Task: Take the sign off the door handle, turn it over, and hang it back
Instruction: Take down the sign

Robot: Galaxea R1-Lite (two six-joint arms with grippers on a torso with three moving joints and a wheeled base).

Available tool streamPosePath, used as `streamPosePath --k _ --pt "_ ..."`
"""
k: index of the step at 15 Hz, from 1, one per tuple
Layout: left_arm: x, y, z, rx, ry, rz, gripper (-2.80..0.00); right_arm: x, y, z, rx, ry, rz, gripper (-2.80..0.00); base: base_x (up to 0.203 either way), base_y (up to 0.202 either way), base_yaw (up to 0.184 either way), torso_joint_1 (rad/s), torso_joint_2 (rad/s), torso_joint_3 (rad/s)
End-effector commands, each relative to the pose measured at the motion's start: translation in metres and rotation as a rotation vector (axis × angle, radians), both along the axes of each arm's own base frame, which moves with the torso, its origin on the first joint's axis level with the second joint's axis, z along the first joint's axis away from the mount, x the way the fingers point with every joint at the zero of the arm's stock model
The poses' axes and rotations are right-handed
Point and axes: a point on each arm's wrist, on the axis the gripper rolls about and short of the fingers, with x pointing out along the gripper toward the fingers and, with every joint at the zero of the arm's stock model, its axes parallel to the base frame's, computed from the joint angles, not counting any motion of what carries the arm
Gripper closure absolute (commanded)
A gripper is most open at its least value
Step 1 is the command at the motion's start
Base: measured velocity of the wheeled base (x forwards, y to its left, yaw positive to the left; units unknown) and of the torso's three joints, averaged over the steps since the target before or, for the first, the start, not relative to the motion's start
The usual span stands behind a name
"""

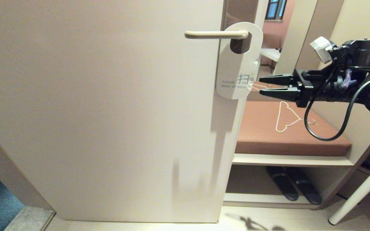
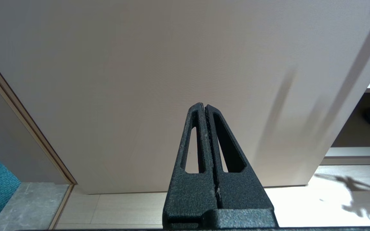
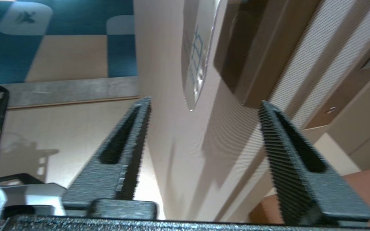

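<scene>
The sign [image 1: 236, 69] hangs by its oval hole on the beige door handle [image 1: 215, 34], white "PLEASE MAKE UP ROOM" side facing me, tilted a little at the door's right edge. My right gripper [image 1: 259, 85] is open, pointing left, its fingertips just right of the sign's lower edge and apart from it. In the right wrist view the sign [image 3: 194, 61] lies beyond and between the open fingers [image 3: 133, 128]. My left gripper [image 2: 203, 106] is shut and empty, low, facing the bare door; it is out of the head view.
The beige door [image 1: 108, 112] fills the left. Right of it stands a brown cushioned bench [image 1: 268, 134] with a thin white wire hanger [image 1: 287, 117], and dark slippers [image 1: 292, 186] on the shelf below. A white pole [image 1: 361, 192] leans at the lower right.
</scene>
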Motion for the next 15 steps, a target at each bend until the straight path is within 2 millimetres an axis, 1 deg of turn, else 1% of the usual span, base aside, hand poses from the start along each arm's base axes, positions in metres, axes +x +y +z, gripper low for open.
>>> streamPosePath --k 1,4,8,10,15 --pt "0.0 0.0 0.0 0.0 -0.001 -0.001 0.0 -0.003 0.004 -0.001 0.003 0.011 0.021 -2.8 0.0 0.0 0.0 0.0 0.0 0.0" --pt "0.0 0.0 0.0 0.0 0.002 -0.001 0.0 -0.005 0.015 -0.003 0.005 0.049 0.06 -2.8 0.0 0.0 0.0 0.0 0.0 0.0" --pt "0.0 0.0 0.0 0.0 0.002 -0.001 0.0 -0.005 0.032 -0.002 0.005 0.043 0.111 -2.8 0.0 0.0 0.0 0.0 0.0 0.0" --pt "0.0 0.0 0.0 0.0 0.001 0.0 0.0 -0.004 0.035 -0.001 0.005 0.038 0.12 -2.8 0.0 0.0 0.0 0.0 0.0 0.0" --pt "0.0 0.0 0.0 0.0 0.001 -0.001 0.0 -0.001 0.043 0.01 0.03 0.066 0.133 -2.8 0.0 0.0 0.0 0.0 0.0 0.0"
